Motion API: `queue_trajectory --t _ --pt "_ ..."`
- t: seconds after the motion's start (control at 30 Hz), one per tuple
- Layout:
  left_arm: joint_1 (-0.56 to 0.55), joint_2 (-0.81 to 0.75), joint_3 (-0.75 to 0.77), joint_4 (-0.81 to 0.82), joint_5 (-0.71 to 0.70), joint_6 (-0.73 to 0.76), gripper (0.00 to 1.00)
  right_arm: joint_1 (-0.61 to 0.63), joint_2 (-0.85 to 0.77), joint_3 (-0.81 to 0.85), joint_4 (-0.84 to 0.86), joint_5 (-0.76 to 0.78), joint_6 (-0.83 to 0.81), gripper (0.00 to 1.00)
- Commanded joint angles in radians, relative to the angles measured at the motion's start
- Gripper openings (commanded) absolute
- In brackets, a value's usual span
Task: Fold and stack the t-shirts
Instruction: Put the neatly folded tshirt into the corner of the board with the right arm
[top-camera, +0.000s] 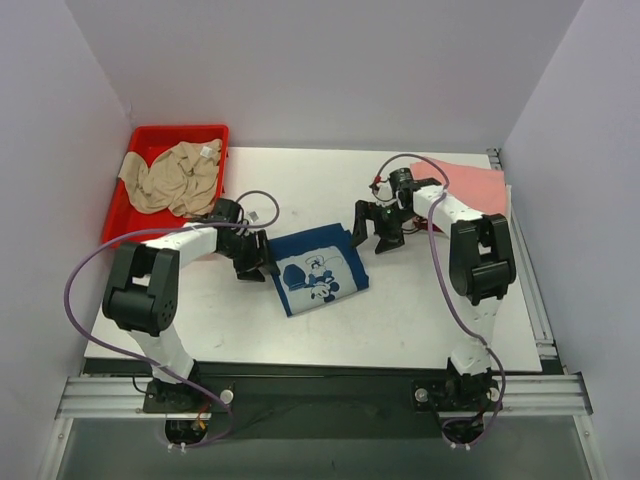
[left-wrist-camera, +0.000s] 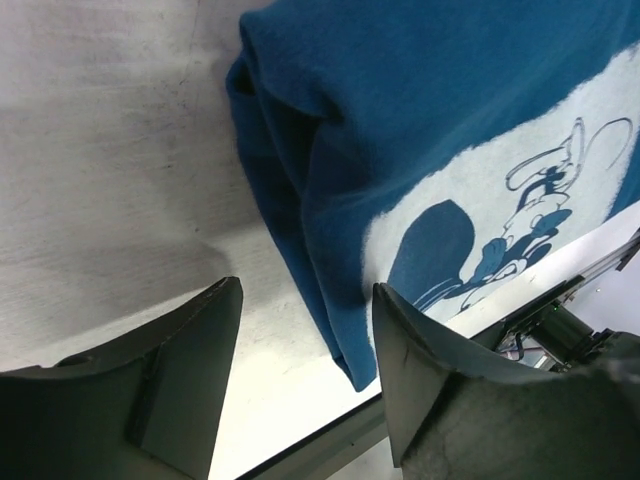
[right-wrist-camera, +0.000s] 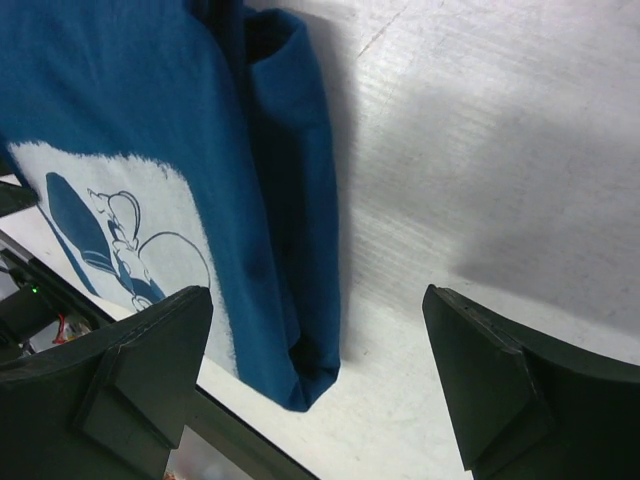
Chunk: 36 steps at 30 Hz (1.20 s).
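Looking down, you see the navy tee folded on the worktop between the left pincer and right pincer, both released; the salmon-pink tee lies far right, half behind the right arm; the beige tee sits crumpled in the red bin, so folding and stacking remain. Your left wrist view shows the navy fold beyond spread fingers; the right wrist view likewise, print cut off.
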<state>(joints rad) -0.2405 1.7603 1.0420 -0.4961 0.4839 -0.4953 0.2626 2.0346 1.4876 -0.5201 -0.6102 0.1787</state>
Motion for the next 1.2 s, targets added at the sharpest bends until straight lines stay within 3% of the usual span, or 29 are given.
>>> queue_trajectory --t 0.0,0.3,0.4,0.9,1.03,1.1,1.17 --pt "-0.008 0.008 -0.016 0.053 0.004 -0.011 0.63 -0.013 -0.044 -0.035 0.078 -0.062 0.013 0.91" --pt "-0.028 0.065 -0.043 0.09 0.007 -0.014 0.35 -0.016 0.022 -0.095 0.203 -0.114 0.054 0.9" --pt "-0.033 0.088 -0.048 0.09 0.001 -0.011 0.19 -0.01 0.041 -0.113 0.235 -0.118 0.061 0.89" --pt "-0.046 0.097 -0.066 0.113 0.004 -0.012 0.18 0.119 0.113 -0.179 0.253 -0.14 0.074 0.82" --pt "-0.048 0.097 -0.062 0.117 0.008 -0.012 0.18 0.141 0.118 -0.184 0.252 -0.135 0.073 0.71" --pt "-0.049 0.1 -0.057 0.122 0.007 -0.014 0.18 0.144 0.118 -0.176 0.25 -0.135 0.073 0.56" --pt "-0.052 0.1 -0.053 0.126 0.01 -0.019 0.18 0.151 0.11 -0.168 0.25 -0.138 0.071 0.49"
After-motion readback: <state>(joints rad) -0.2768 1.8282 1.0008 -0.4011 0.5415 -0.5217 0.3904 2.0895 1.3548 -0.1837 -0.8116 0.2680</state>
